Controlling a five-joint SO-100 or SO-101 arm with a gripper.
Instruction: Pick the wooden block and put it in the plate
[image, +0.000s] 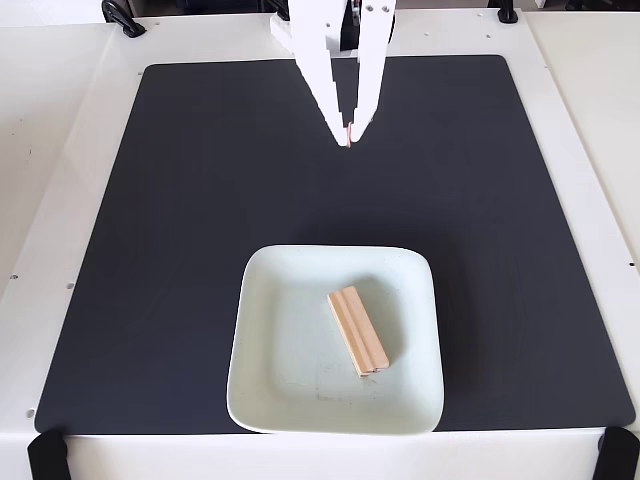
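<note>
The wooden block (357, 330), a light tan grooved bar, lies inside the plate (275, 385), slightly right of its middle and angled from upper left to lower right. The plate is a square pale mint-white dish with rounded corners, near the front edge of the black mat. My white gripper (349, 141) hangs at the back of the mat, well away from the plate. Its two fingers meet at the tips with nothing between them.
A black mat (150, 250) covers most of the white table (60, 150). Black clamps (45, 455) sit at the front corners, and a dark cable (122, 17) lies at the back left.
</note>
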